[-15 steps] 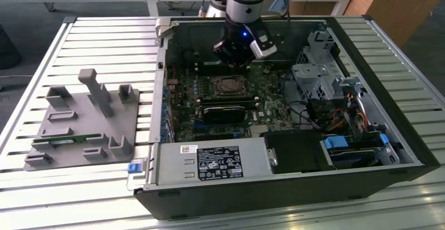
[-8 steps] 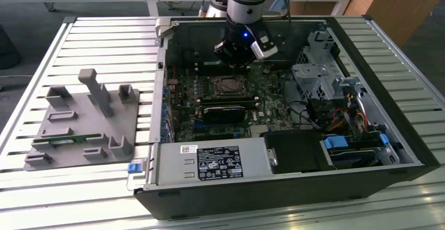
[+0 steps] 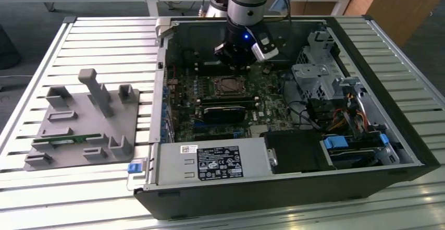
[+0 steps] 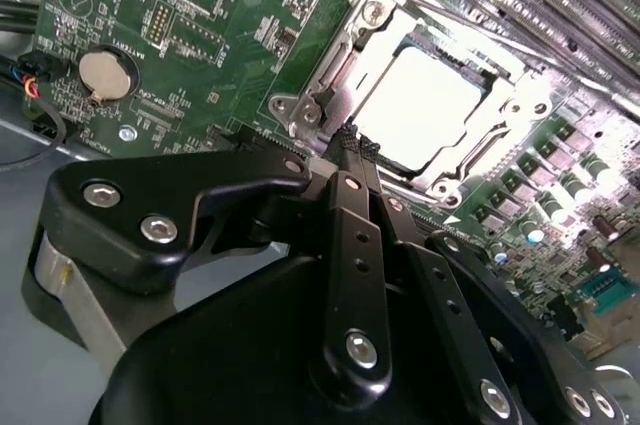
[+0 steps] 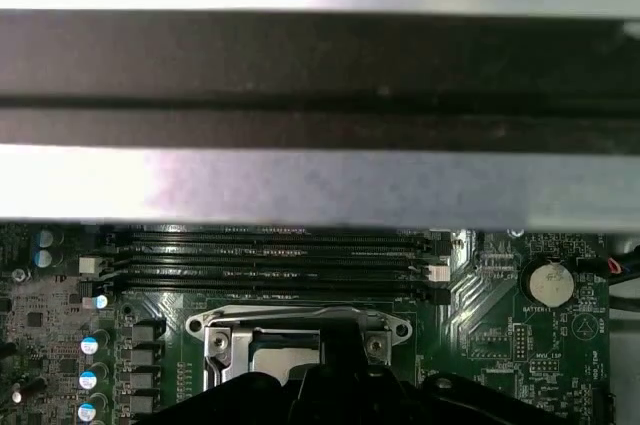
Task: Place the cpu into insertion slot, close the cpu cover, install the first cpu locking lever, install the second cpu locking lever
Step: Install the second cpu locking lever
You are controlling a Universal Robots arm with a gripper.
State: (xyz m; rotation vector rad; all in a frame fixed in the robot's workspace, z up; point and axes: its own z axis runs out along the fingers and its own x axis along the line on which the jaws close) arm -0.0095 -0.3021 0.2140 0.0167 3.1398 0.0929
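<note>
The gripper (image 4: 355, 150) hangs low over the green circuit board (image 4: 200, 45) inside the open computer case (image 3: 389, 136), its two fingers pressed together with nothing between them. The fingertips (image 4: 348, 137) sit at the edge of the insertion slot (image 4: 430, 110); whether they touch the metal there cannot be told.

The cpu (image 4: 415, 105) lies flat in the slot, its bright metal top showing through the cut-out of the cpu cover (image 4: 365, 10), which is down over it. In the second wrist view, the slot lies at about 1 o'clock from the fingertips. In the exterior view, the slot (image 3: 227, 86) sits at 6 o'clock from the gripper (image 3: 236, 63), with the black card (image 3: 224, 112) further along the same line.

Step in hand, by judgement: the locking levers, since chip and cover appear seated. One lever can be clearly made out.

To do it well:
- Keep the fingers narrow so they clear the round battery (image 4: 100, 73) and the long memory slots (image 5: 270, 265).
- Push on the lever only, never on the chip top.
- Move slowly; thin spring metal may slip off a closed tip.
</note>
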